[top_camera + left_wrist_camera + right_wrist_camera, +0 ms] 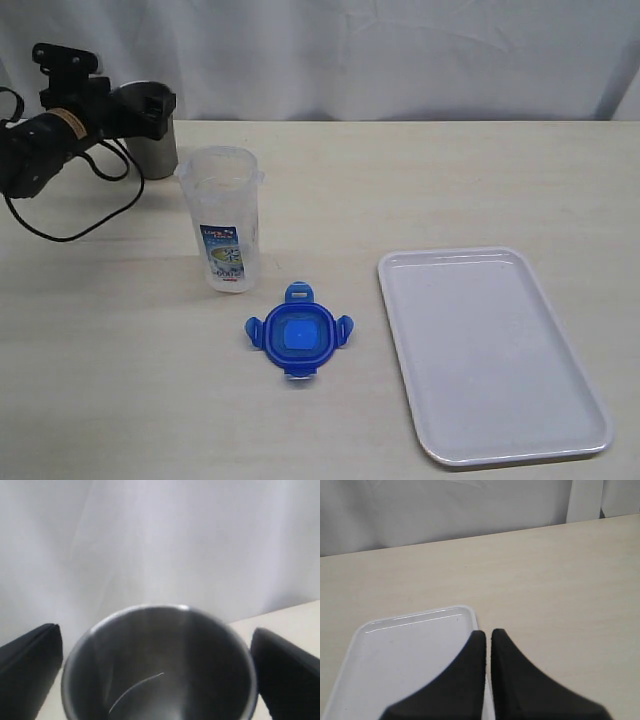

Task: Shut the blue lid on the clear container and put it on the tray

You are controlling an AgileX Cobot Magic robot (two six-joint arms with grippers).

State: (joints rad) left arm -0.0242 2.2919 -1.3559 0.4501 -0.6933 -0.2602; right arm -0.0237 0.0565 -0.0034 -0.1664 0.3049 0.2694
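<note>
The clear container stands upright and lidless left of the table's middle, its label facing the front. In front of it, flat on the table, lies the blue lid with its flaps spread. At the right lies the white tray, with nothing on it. My left gripper is at the back left, well away from the container; its jaws stand wide on either side of a steel cup. My right gripper is shut and holds nothing; it hovers clear of the tray and does not show in the exterior view.
The steel cup stands on the table just behind and left of the container. A black cable hangs in a loop from the left arm. A white curtain closes off the back edge.
</note>
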